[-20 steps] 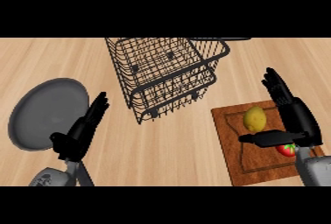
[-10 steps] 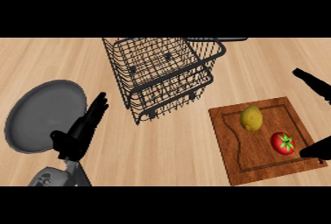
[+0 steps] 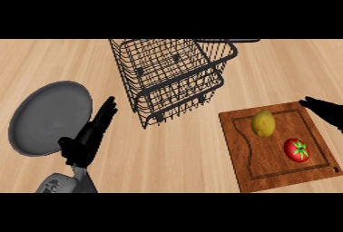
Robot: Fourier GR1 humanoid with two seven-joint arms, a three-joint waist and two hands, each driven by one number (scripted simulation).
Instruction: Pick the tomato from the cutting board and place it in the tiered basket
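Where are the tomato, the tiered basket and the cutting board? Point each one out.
tomato (image 3: pixel 296 150), head view, on its red skin beside the green stem.
tiered basket (image 3: pixel 175 81), head view, on its wire side wall.
cutting board (image 3: pixel 268 165), head view, on bare wood near its front edge.

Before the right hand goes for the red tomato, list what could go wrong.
1. The yellow potato-like item lies close beside the red tomato on the wooden cutting board, so the right hand might knock it.
2. The round tomato may roll.
3. The black wire tiered basket has narrow openings; its rims could catch the hand.
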